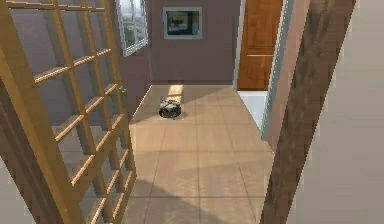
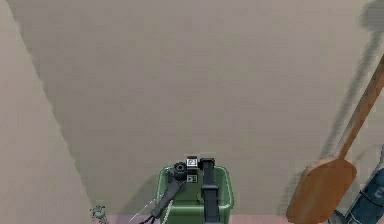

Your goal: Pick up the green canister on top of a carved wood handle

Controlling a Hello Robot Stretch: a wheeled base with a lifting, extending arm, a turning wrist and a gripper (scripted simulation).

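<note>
The end effector (image 2: pixel 158 202) is showing against the green canister (image 2: pixel 227 190) at the arm side view's bottom edge; whether it is holding anything cannot be told. Risk: an off-centre grasp could be tipping the canister toward the nearby wooden paddle (image 2: pixel 325 190).

A dark square arm bar (image 2: pixel 211 202) ends in two black-marked white squares (image 2: pixel 192 161) and a dark, thin-fingered hand (image 2: pixel 152 207).

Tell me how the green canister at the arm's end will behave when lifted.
The green canister looks boxy and hard-walled, so it is probably stiff rather than floppy. Its broad body with rounded corners seems unlikely to roll. Its sides look smooth, so it may slip in the jaws.
</note>
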